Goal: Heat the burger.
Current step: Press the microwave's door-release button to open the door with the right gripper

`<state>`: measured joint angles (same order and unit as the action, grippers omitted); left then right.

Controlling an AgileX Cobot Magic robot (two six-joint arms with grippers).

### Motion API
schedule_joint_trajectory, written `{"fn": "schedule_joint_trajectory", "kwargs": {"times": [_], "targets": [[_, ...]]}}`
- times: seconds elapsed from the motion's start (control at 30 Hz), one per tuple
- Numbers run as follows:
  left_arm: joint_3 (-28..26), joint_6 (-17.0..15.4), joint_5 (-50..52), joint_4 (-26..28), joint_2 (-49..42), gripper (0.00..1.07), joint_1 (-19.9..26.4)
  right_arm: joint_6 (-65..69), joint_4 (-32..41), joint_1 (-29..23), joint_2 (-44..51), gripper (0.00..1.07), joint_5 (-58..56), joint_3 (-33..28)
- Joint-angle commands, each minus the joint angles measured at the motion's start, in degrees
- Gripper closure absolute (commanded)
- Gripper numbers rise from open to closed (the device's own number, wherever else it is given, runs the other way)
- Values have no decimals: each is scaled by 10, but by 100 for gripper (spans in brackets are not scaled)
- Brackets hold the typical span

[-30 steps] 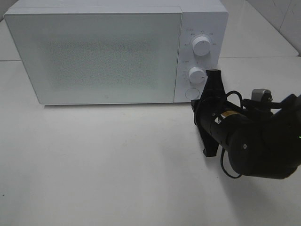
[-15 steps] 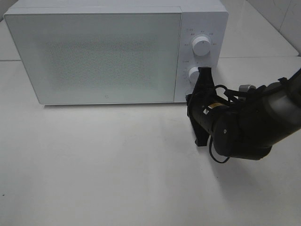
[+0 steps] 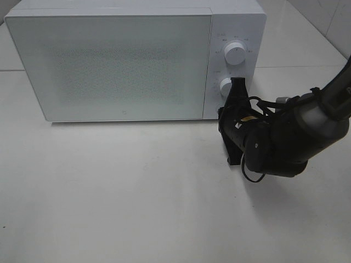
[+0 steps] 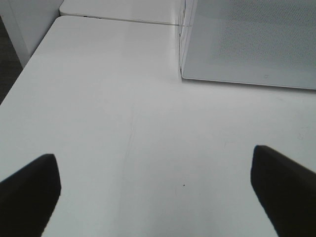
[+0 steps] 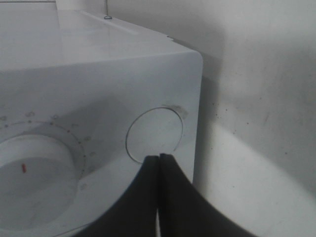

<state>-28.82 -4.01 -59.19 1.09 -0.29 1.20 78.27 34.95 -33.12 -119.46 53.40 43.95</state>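
Note:
The burger is not in view. The white microwave [image 3: 109,60] stands at the back of the table with its door closed. My right gripper [image 3: 222,114] is shut, and its closed tips [image 5: 159,157] are just in front of the round button [image 5: 154,133] at the bottom of the control panel. The lower dial [image 3: 226,86] is just above the gripper, and it also shows in the right wrist view [image 5: 34,163]. My left gripper [image 4: 155,165] is open and empty over bare table. It does not show in the exterior high view.
The upper dial [image 3: 235,53] sits at the top of the control panel. The microwave's front corner [image 4: 247,39] lies ahead of the left gripper. The white table [image 3: 120,192] extends in front of the microwave. A tiled wall is at the back right.
My right gripper has moved left towards the microwave and is now just in front of the round button. The microwave door stays closed.

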Motion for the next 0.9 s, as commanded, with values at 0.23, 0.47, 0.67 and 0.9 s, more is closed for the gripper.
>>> {"fn": "schedule_joint_trajectory", "kwargs": {"times": [0.23,0.47,0.67,0.9], "targets": [[2,1,3,-2,-13,7,1,-2,2,11,-5,107,-5,10],[2,1,3,-2,-13,7,1,-4,0,17,-26,107,2,41],[2,1,3,-2,-13,7,1,-21,18,17,-28,107,17,44],[2,1,3,-2,-13,7,1,-21,28,17,-39,107,22,62]]}}
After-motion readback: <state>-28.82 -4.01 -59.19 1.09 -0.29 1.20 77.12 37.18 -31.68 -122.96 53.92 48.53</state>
